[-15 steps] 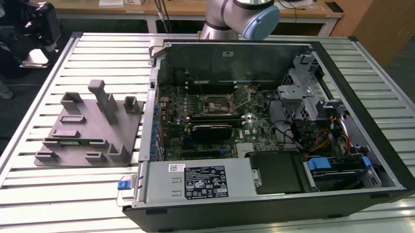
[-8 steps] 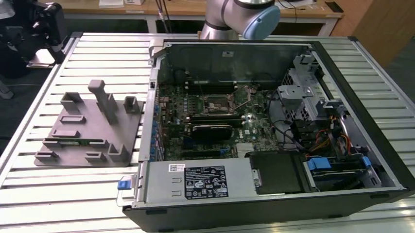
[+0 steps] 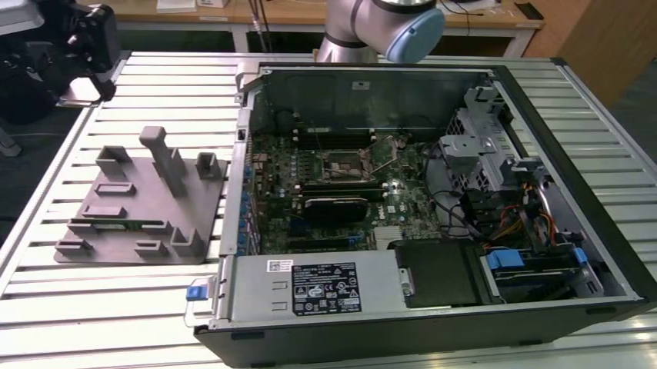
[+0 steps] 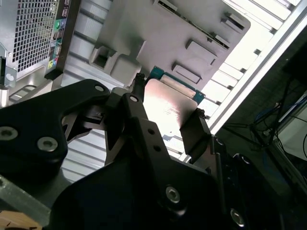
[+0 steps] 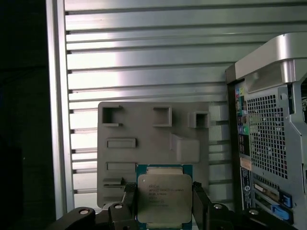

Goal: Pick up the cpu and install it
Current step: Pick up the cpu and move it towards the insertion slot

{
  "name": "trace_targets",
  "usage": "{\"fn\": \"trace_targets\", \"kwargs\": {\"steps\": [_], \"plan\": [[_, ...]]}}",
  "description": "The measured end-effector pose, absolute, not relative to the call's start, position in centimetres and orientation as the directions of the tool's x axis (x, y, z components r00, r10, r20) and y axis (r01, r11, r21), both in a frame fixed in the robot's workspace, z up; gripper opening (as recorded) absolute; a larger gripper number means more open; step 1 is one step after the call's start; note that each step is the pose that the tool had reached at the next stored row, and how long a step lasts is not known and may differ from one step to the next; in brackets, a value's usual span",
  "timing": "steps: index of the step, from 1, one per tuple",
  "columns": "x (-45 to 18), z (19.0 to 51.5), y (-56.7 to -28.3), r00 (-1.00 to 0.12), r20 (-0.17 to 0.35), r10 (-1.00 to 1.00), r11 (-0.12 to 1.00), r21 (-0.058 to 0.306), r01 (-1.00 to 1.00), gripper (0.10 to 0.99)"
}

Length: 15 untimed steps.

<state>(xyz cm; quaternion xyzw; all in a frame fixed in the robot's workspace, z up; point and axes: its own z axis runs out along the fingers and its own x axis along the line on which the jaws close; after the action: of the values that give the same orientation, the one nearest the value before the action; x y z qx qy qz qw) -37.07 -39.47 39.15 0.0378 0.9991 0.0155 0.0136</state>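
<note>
My tool (image 4: pixel 165 110) is clenched on the cpu (image 5: pixel 164 197), held over the grey fixture plate (image 5: pixel 153 143) on the bench (image 5: pixel 144 62). My fingers (image 5: pixel 198 201) hide two of its edges.

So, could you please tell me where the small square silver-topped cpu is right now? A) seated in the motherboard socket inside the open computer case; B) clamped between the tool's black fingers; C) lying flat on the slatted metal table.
B: in both wrist views the small square silver-topped cpu sits clamped between the black fingers of the tool, with the grey plastic fixture plate behind it.
</note>
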Motion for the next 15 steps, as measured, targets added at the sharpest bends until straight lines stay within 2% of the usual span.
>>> {"fn": "trace_targets", "kwargs": {"steps": [15], "plan": [[-34.4, 39.2, -39.5, -0.997, -0.026, 0.076, 0.997, 0.032, 0.075, 0.545]]}}
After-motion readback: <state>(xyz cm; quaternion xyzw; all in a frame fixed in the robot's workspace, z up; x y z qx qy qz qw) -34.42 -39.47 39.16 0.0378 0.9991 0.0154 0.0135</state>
